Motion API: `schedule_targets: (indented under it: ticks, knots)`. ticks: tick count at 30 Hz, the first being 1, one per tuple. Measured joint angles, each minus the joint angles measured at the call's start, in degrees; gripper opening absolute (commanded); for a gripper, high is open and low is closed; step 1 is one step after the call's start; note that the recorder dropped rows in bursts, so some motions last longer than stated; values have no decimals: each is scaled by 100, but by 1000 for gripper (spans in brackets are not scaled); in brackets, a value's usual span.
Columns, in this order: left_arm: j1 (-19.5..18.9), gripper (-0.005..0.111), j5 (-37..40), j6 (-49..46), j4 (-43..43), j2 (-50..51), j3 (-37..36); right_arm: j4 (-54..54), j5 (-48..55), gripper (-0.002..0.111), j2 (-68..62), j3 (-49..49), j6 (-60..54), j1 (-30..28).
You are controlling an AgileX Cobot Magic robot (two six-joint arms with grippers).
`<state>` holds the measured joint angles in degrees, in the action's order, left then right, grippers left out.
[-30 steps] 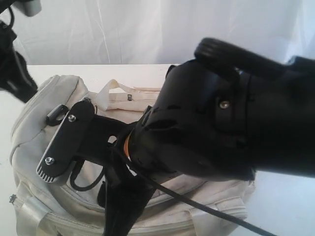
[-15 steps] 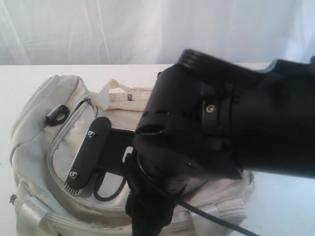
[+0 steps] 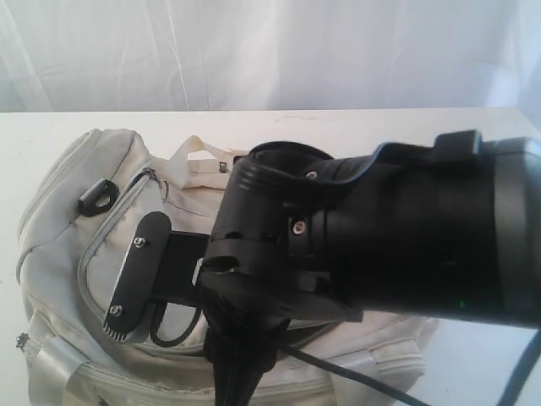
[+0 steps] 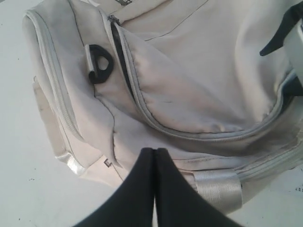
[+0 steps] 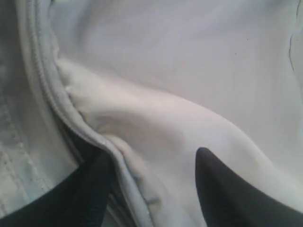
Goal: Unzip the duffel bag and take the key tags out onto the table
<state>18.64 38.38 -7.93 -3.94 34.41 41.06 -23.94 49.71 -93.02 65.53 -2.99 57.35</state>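
Observation:
The cream duffel bag (image 3: 59,220) lies on the white table (image 3: 380,127). Its grey top zipper (image 4: 142,101) gapes a little beside the black D-ring (image 4: 100,64). My right gripper (image 3: 144,283) reaches onto the bag's top flap. In the right wrist view my right gripper (image 5: 152,156) is open. It straddles the flap's zipper edge (image 5: 75,123), with one finger in the dark gap under the edge and the other over the cream fabric. My left gripper (image 4: 155,150) is shut on nothing, above the bag's side near a shiny strap (image 4: 218,187). The key tags are hidden.
The bulky right arm (image 3: 406,245) blocks much of the exterior view, with a black cable (image 3: 338,364) trailing over the bag. A cream handle strap (image 3: 199,156) lies at the bag's far side. White curtain hangs behind the table.
My right gripper slid along the top flap slightly toward the bag's right end while the arm turned. The left arm left the exterior view's top left corner.

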Motion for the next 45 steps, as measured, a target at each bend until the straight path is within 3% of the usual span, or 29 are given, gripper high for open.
schedule_targets:
  ticks: [3, 8, 9, 13, 19, 34, 45]
  knots:
    - [0, 0, 0, 0, -32, 0, 0, -55, -38, 43, -121, 0, 124, 0]
    - [0, 0, 0, 0, -71, 0, 0, -157, -91, 2, -258, 0, 209, 0]
    - [0, 0, 0, 0, -83, 0, 0, -253, -117, 0, -267, 0, 299, 0]
    - [0, 0, 0, 0, -118, 0, 0, -933, -325, 0, -228, 37, 1162, -100]
    - [0, 0, -10, 0, -209, 0, 0, -1092, -575, 0, -144, 385, 1294, -730]
    - [0, 0, -45, 0, -246, 0, 0, -1226, -1388, 0, -732, 1738, 592, -2623]
    - [0, 0, -60, -10, -246, 0, 0, -1226, -1941, 0, -1979, 3002, 213, -3474]
